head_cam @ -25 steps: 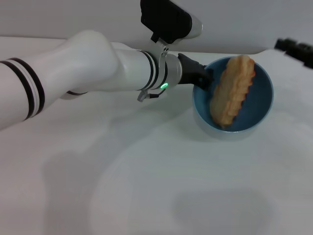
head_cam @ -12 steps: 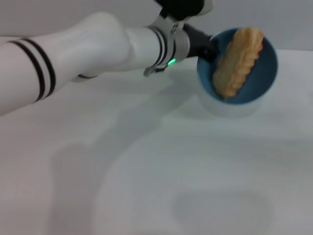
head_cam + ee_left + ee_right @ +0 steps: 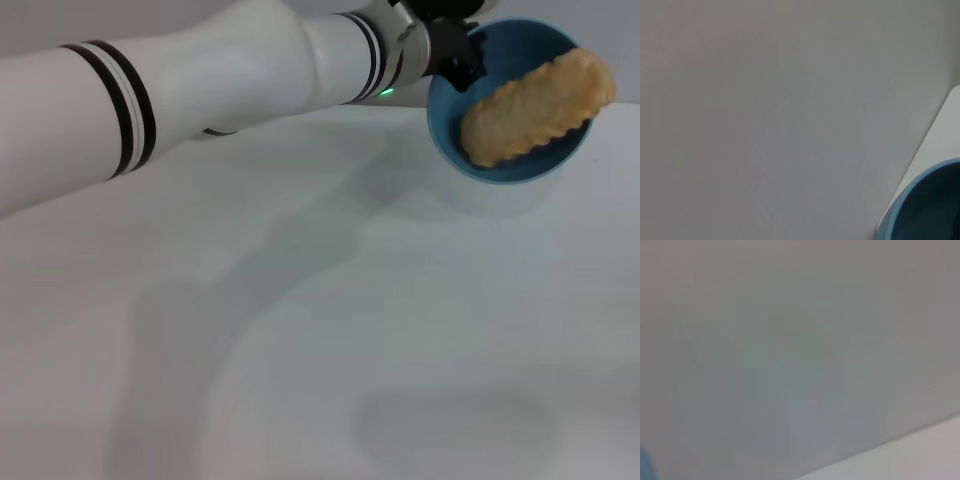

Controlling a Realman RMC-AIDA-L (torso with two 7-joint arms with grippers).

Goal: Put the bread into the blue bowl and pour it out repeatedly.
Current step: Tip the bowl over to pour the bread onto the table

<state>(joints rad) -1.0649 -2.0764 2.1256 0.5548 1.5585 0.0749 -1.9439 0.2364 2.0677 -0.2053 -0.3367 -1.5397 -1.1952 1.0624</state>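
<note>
White tabletop (image 3: 330,330) fills the scene, plain and bare-looking, with soft shadows under the arm. Above its far side, the left gripper (image 3: 462,52) pinches the far-left rim of the bowl (image 3: 505,165), jaws clamped on that rim, holding the bowl clear of the table and tipped so its opening faces the camera. Inside lies the bread (image 3: 535,108), its tan scalloped side showing, one end poking past the bowl's right rim. A blue rim edge (image 3: 920,210) shows in the left wrist view. No right gripper is visible.
</note>
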